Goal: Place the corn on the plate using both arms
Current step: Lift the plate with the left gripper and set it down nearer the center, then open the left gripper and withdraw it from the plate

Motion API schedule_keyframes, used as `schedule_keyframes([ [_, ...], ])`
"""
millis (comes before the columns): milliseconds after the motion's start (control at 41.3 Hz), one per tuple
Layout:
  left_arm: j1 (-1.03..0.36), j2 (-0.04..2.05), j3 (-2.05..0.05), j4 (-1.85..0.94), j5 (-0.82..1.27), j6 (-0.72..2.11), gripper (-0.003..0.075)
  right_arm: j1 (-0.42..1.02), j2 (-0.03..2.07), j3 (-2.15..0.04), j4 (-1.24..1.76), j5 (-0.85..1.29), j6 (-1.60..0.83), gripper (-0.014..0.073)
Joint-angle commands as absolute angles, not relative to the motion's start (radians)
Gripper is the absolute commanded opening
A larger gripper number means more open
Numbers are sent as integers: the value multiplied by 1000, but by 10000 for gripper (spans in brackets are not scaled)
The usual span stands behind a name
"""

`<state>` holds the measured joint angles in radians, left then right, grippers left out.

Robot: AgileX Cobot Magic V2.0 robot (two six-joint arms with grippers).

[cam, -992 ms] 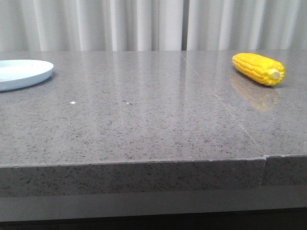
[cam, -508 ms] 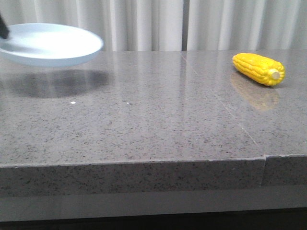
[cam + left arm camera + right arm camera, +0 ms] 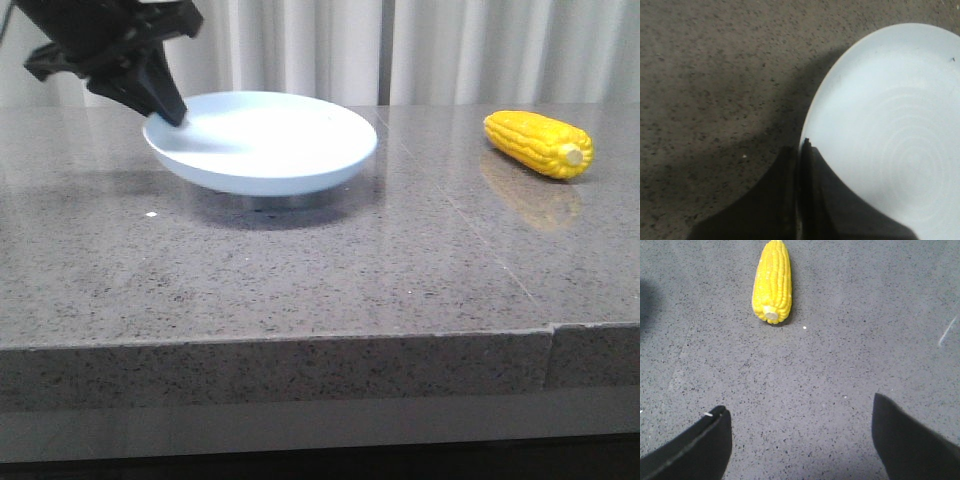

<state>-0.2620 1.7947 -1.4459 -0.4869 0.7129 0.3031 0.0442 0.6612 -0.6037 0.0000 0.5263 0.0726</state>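
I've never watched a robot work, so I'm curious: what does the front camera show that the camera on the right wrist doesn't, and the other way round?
Only the front view shows the plate, pinched at its rim by the left gripper and held just above the table, plus the curtain behind.

Only the right wrist view shows the right gripper, its two dark fingers spread wide with bare tabletop between them.

Both show the corn lying on the grey speckled table, untouched, pale stub end toward the camera.
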Motion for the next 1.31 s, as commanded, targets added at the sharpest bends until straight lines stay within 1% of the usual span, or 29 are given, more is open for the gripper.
schedule_keyframes([
  [0, -288, 1768, -1475, -523, 650, 302, -20, 43, 665, -637, -13, 455, 67, 600],
  [194, -285, 1801, -1475, -523, 657, 302, -16, 43, 665, -637, -13, 455, 67, 600],
  [242, -285, 1806, -1475, -523, 662, 302, 3, 43, 665, -637, -13, 455, 67, 600],
  [315, -285, 1805, -1475, -523, 664, 302, 71, 43, 665, -637, -13, 455, 67, 600],
  [387, -285, 1805, -1477, -523, 664, 302, 173, 43, 665, -637, -13, 455, 67, 600],
  [411, -285, 1805, -1477, -523, 666, 302, 222, 43, 665, -637, -13, 455, 67, 600],
  [508, -285, 1798, -1477, -520, 676, 302, 372, 43, 665, -637, -13, 455, 67, 600],
  [581, -285, 1778, -1477, -493, 679, 302, 442, 43, 665, -637, -13, 455, 67, 600],
  [605, -285, 1770, -1477, -485, 679, 302, 452, 43, 665, -637, -13, 455, 67, 600],
  [775, -298, 1662, -1471, -421, 689, 302, 455, 43, 665, -637, -13, 455, 67, 600],
  [896, -352, 1566, -1446, -311, 708, 302, 452, 43, 665, -637, -13, 455, 67, 600],
  [1065, -457, 1395, -1351, -182, 677, 302, 451, 43, 665, -637, -13, 455, 67, 600],
  [1283, -489, 1189, -1219, -171, 677, 302, 451, 43, 665, -637, -13, 455, 67, 600],
])
